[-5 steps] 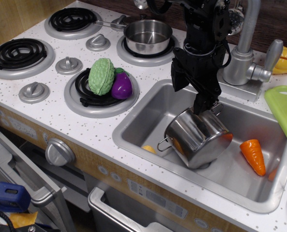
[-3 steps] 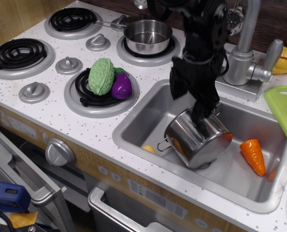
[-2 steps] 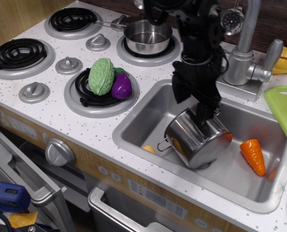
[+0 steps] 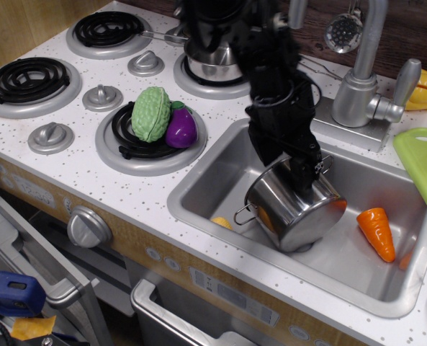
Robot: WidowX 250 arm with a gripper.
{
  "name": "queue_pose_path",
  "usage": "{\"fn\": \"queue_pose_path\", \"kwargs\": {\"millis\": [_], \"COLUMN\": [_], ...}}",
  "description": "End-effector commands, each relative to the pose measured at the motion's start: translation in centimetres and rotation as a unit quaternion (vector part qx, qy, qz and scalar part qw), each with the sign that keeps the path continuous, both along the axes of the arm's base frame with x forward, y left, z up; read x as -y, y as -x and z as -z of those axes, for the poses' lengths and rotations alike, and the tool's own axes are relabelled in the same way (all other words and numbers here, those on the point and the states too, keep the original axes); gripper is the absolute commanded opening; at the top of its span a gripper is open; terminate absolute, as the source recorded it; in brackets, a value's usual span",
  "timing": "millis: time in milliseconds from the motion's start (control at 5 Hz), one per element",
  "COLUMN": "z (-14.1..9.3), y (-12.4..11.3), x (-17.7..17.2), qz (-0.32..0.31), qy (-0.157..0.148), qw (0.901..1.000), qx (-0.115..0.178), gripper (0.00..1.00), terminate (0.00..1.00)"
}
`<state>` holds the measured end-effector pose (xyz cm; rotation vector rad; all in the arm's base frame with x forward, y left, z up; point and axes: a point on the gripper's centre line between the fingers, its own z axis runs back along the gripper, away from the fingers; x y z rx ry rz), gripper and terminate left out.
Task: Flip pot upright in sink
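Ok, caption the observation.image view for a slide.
Pincer on the tilted pot in the sink, beside an orange carrot.

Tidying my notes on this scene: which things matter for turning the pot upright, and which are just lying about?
Belong to the job: pot, sink, hand.
Lying about: carrot, eggplant, green vegetable, pan, cutting board.

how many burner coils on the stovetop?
4. Back left coil, front left coil, the front right one under the green and purple veggies, and the back right one, mostly hidden by the pan and arm.
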<state>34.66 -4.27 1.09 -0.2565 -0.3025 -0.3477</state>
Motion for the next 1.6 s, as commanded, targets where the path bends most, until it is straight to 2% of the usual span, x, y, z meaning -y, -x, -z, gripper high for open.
{"fn": "queue_pose_path", "kwargs": {"millis": [0, 200, 400, 600, 800, 1000, 1200, 1400], "z": [-0.2, -0.1, -0.7, -1.3, -2.2, -2.7, -3.9, -3.5], "y": [-0.5, -0.6, -1.2, -1.1, -1.4, -1.5, -2.2, -2.6], "x": [0.0, 1.0, 2.5, 3.4, 4.6, 6.1, 8.4, 9.6], "qz": [-0.031, -0.053, -0.091, -0.097, -0.116, -0.141, -0.174, -0.187], "qy": [0.064, 0.101, 0.158, 0.160, 0.167, 0.165, 0.093, 0.031], "qw": [0.9967, 0.9924, 0.9816, 0.9809, 0.9783, 0.9752, 0.9797, 0.9813], "qx": [0.038, 0.047, 0.057, 0.052, 0.040, 0.043, 0.034, 0.034], "gripper": [1.00, 1.00, 1.00, 1.00, 0.00, 0.00, 0.00, 0.00], "terminate": [0.00, 0.00, 0.00, 0.00, 0.00, 0.00, 0.00, 0.00]}}
